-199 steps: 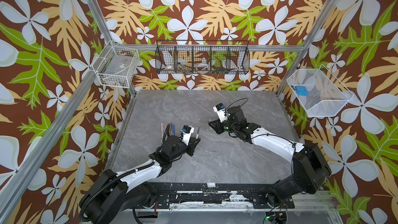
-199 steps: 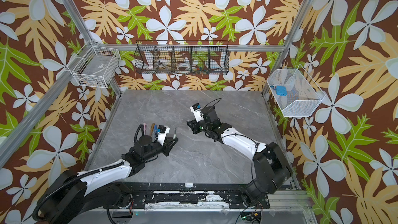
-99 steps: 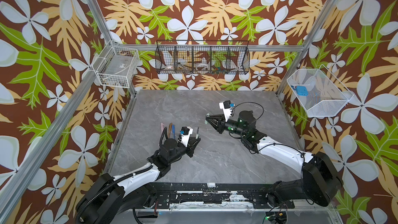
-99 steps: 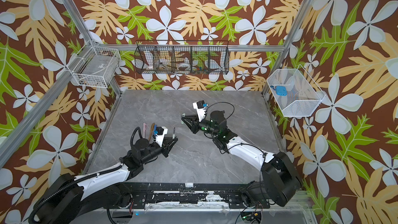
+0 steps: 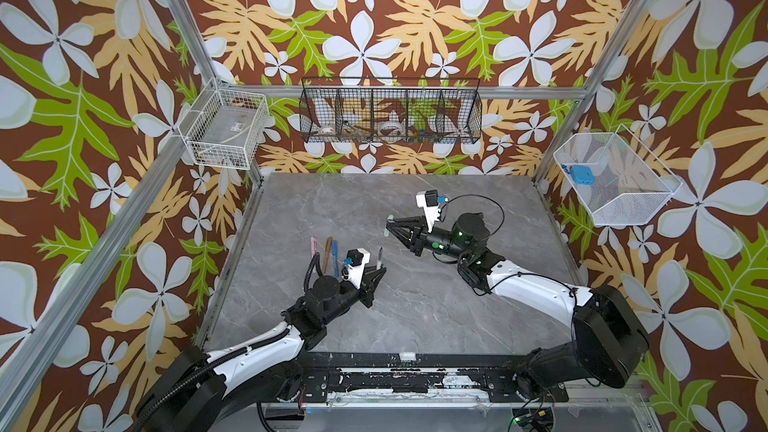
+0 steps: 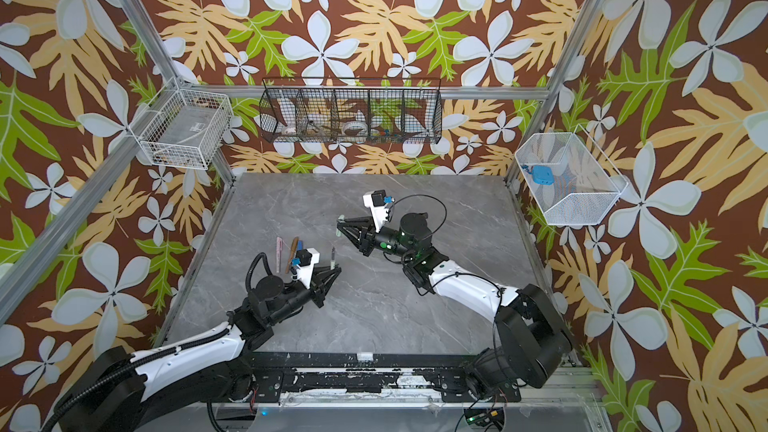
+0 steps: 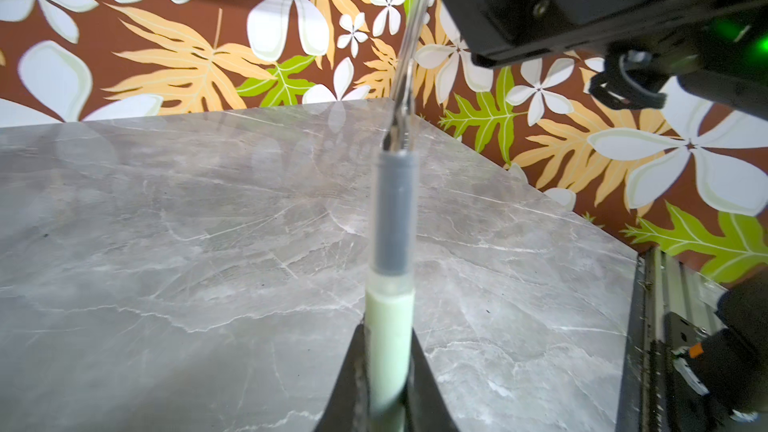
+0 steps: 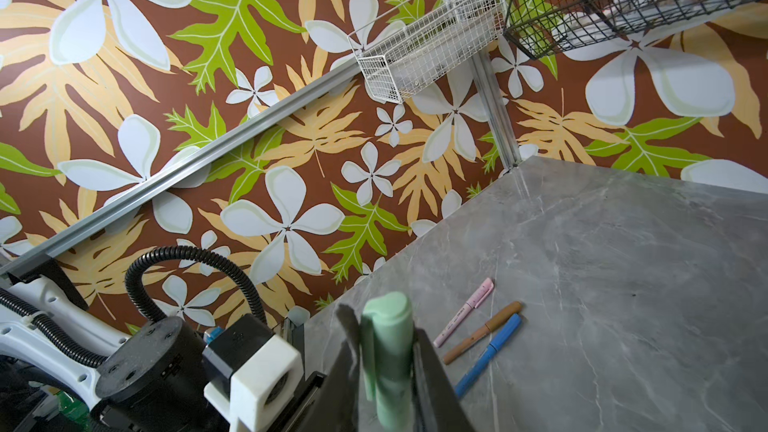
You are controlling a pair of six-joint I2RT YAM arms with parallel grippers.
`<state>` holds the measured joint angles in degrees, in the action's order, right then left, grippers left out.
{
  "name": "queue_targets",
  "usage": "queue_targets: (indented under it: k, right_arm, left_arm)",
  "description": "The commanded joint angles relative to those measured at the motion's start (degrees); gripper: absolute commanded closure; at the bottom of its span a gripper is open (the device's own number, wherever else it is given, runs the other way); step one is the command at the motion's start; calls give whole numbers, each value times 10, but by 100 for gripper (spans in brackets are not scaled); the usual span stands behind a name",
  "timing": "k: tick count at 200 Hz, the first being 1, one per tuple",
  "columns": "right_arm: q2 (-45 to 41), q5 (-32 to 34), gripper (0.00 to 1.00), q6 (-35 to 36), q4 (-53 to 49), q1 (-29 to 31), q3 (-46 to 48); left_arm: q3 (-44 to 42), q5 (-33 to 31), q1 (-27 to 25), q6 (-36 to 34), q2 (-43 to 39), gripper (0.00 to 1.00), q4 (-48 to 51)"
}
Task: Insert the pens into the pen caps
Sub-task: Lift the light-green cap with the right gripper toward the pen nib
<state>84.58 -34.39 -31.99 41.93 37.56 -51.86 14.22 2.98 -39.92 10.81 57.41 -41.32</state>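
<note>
The grey-green pen (image 7: 390, 305) is clamped, tip raised, in the tightly closed left gripper (image 5: 379, 272), the light green cap (image 8: 388, 351) is pinched by the right gripper (image 5: 390, 228) apart from that tip, and the pink pen (image 8: 465, 311), brown pen (image 8: 482, 332) and blue pen (image 8: 488, 353) are laid side by side on the table (image 5: 415, 305).

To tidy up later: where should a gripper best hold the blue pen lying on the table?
Likely take the blue pen by its plain barrel, from above, jaws across it: it lies flat, and the brown pen crowds its cap end.
</note>
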Motion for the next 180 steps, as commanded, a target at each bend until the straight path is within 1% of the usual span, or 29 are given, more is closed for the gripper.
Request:
queue_targets:
  k: [1, 29, 61, 101, 121, 153, 162, 171, 180]
  right_arm:
    - [1, 9, 78, 36, -25, 9, -12]
    - [5, 12, 78, 41, -30, 16, -20]
    - [10, 24, 78, 70, -61, 32, -37]
    - [22, 19, 78, 71, -58, 40, -49]
    - [26, 18, 78, 70, -55, 44, -54]
    - [32, 22, 78, 71, -50, 48, -57]
    - [33, 37, 78, 75, -65, 49, -61]
    - [32, 54, 78, 94, -111, 47, -71]
    - [27, 108, 78, 106, -155, 47, -74]
  left_arm:
    - [-2, -58, -2, -5, -8, 100, -14]
    - [-2, -72, -2, -1, -8, 100, -11]
    - [-3, -81, -2, -2, -13, 100, -8]
    - [-8, -80, -2, -2, -22, 100, -13]
    - [-6, -110, -3, 4, -22, 100, -5]
    - [-7, -136, -4, 5, -24, 100, 2]
    - [-8, -138, -3, 5, -25, 100, 3]
    - [-8, -143, -3, 6, -28, 100, 4]
    - [-10, -148, -3, 5, -33, 100, 4]
